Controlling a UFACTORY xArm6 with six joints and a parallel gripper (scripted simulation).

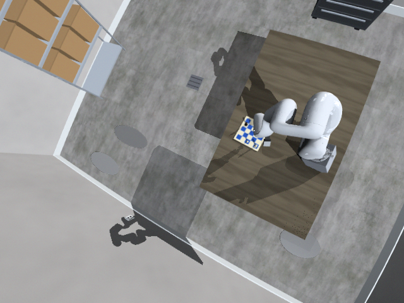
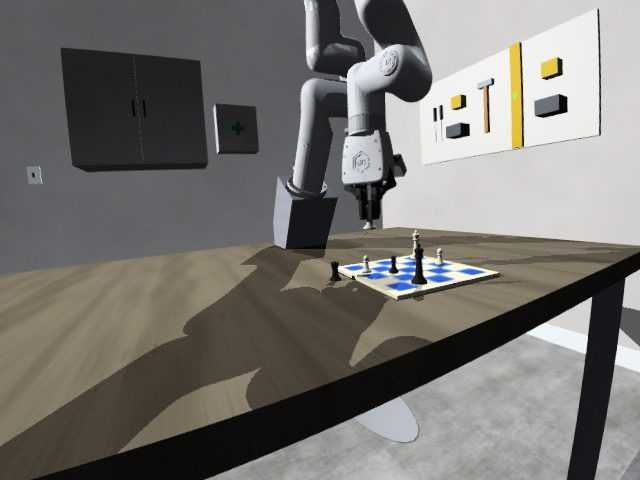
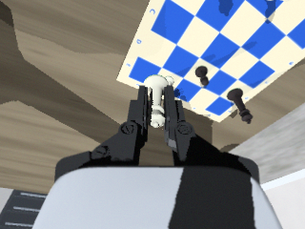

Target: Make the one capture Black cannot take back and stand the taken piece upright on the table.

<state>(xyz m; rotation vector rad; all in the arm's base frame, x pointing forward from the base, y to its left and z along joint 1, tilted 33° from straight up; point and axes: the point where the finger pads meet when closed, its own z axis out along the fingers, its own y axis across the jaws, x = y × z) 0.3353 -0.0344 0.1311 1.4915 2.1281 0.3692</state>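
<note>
My gripper [image 3: 155, 97] is shut on a white chess piece [image 3: 156, 97] and holds it in the air above the near edge of the blue and cream board [image 2: 413, 274]; it also shows in the exterior view [image 2: 368, 219]. A black rook [image 2: 334, 270] stands upright on the table just left of the board. On the board stand a tall black piece [image 2: 418, 265], a black pawn [image 2: 393, 264], a white pawn [image 2: 366, 264], a tall white piece [image 2: 415, 240] and another white pawn [image 2: 439, 255]. The wrist view shows the black pawn [image 3: 202, 75] and the tall black piece.
The arm's grey base block [image 2: 303, 217] stands on the table behind the board. The table's front edge [image 2: 361, 382] runs close to the board. A wall cabinet [image 2: 135, 109] and a tool panel [image 2: 509, 87] hang behind.
</note>
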